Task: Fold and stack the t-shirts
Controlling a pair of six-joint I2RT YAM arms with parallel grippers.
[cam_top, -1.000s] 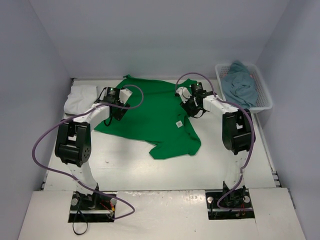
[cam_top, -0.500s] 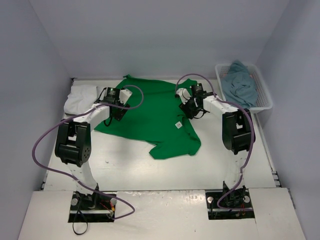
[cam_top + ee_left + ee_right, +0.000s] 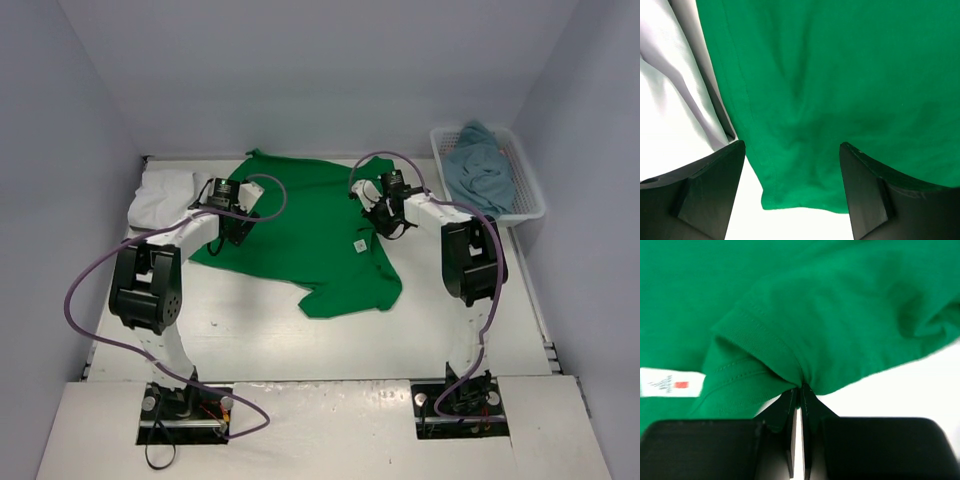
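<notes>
A fold of the green t-shirt (image 3: pixel 840 315) is clamped in the right jaws, likely for spreading flat. The left jaws are held apart over its edge.

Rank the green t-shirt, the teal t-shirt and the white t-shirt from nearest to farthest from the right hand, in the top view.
1. The green t-shirt, mid-table, pinched in the right hand.
2. The teal t-shirt, in the basket at right.
3. The white t-shirt, far left.

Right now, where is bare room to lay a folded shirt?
Bare: the near strip of table between the green t-shirt and the near edge. Crowded: the far half, also holding a white t-shirt and the basket.
</notes>
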